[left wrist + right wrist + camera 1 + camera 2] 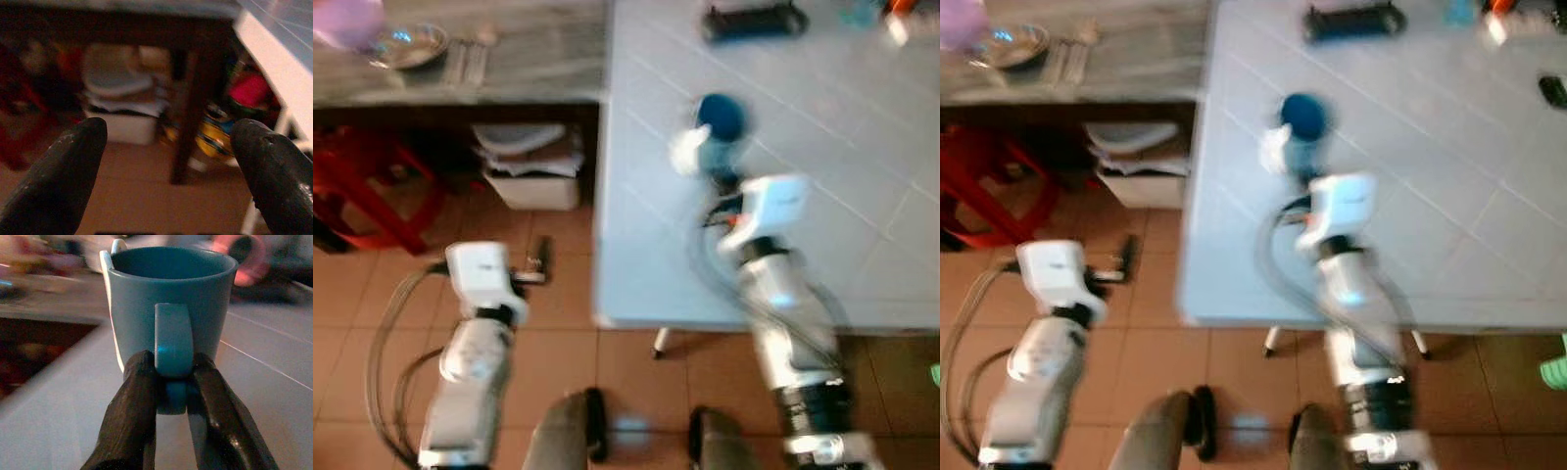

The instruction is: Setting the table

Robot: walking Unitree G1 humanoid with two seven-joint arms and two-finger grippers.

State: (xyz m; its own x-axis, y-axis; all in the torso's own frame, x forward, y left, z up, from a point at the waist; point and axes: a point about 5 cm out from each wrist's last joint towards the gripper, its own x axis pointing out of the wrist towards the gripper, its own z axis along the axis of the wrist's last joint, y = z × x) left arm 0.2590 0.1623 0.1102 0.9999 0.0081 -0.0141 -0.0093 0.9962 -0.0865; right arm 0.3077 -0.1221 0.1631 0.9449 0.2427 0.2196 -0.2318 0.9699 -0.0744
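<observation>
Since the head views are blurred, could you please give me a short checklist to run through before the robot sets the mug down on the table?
1. Grip on the mug: the right gripper has both fingers closed on the handle of the blue mug. Ok.
2. Mug attitude: upright, opening upward. Ok.
3. Mug over the table: in the left eye view it sits above the light tiled table, inside the edge. Ok.
4. Whether the mug already rests on the table: no, it is still lifted.
5. Landing spot: the black object lies at the far end, well apart. Ok.
6. Left gripper: open, at about table height over the floor beside the table. Ok.
</observation>
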